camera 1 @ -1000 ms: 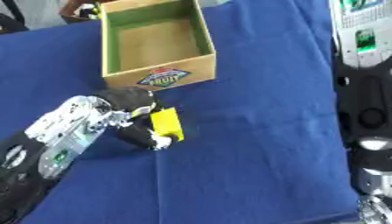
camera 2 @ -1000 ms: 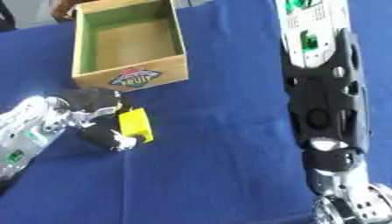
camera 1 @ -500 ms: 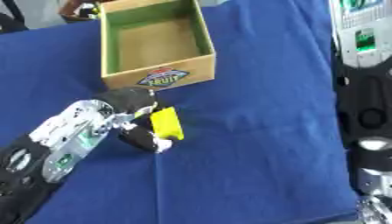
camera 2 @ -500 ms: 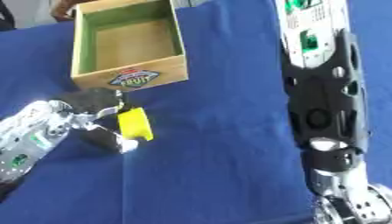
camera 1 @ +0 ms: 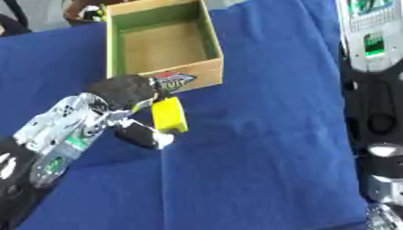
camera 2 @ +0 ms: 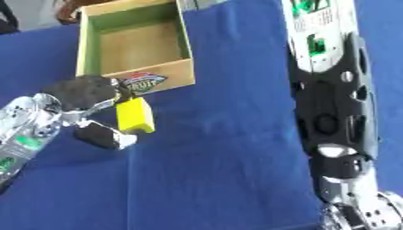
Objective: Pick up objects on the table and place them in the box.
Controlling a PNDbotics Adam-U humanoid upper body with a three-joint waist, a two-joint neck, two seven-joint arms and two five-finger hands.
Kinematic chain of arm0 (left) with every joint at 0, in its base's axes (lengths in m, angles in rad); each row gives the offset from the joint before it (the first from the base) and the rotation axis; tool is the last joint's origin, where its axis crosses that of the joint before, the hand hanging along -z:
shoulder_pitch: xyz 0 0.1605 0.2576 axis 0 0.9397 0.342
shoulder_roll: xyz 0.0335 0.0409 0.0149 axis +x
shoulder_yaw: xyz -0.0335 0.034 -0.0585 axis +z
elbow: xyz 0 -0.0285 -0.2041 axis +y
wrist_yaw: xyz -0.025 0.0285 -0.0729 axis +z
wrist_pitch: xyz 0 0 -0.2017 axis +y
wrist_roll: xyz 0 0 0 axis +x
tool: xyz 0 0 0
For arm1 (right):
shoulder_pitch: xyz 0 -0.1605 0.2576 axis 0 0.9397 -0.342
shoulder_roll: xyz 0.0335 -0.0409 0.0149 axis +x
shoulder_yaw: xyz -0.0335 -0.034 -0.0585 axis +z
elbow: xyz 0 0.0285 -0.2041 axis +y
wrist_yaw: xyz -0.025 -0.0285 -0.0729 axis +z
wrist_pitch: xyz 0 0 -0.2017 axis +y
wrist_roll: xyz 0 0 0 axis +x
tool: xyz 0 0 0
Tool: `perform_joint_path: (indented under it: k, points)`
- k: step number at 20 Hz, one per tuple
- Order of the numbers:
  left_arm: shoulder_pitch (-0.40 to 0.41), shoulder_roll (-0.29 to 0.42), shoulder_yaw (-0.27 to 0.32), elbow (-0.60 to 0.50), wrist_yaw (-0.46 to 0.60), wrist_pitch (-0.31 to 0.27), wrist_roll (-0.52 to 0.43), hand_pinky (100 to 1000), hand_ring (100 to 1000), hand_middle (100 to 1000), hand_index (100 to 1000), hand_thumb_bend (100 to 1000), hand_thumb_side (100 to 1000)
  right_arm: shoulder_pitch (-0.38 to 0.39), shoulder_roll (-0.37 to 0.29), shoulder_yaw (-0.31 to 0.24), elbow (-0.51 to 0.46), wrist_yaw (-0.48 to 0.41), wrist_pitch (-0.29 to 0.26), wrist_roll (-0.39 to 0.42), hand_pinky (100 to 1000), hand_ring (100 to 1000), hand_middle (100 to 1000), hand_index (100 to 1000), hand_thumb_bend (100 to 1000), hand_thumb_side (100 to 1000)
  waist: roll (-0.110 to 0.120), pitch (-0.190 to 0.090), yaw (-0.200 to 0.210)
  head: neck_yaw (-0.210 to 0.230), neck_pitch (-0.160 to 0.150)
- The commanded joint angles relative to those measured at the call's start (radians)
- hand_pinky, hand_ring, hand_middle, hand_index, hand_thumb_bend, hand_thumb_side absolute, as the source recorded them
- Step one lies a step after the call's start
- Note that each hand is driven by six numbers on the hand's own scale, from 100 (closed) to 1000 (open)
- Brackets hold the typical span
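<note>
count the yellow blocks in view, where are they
1. The yellow block is pinched in the left hand, just in front of the cardboard box. The box looks empty; none seen elsewhere on the blue cloth.

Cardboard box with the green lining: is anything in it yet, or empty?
Empty. The cardboard box shows only its bare brown floor; the yellow block is outside, held in the left hand just before its front wall.

The table [camera 1: 260, 148] has a blue cloth over all of it. The cloth has a few soft folds. A box [camera 1: 161, 49] sits on the cloth near the far edge, toward the left side. It is made of brown card with green inside walls, and it is open on top. A colourful label [camera 2: 141, 82] is on its near wall.
</note>
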Motion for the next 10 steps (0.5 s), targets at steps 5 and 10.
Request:
perform_joint_path:
  k: [5, 10]
  points:
    - [-0.028, 0.054, 0.091, -0.155, 0.081, 0.045, -0.058, 201, 500, 510, 739, 100, 707, -0.014, -0.003, -0.005, -0.013, 0.001, 0.002, -0.005, 780, 823, 647, 741, 285, 681, -0.008, -0.031, 0.003, -0.008, -0.014]
    - [-0.057, 0.085, 0.183, -0.261, 0.108, 0.104, -0.018, 166, 472, 491, 724, 100, 679, -0.015, -0.002, -0.003, -0.016, 0.004, 0.0, -0.007, 780, 823, 648, 742, 277, 678, -0.009, -0.036, 0.004, -0.013, -0.013]
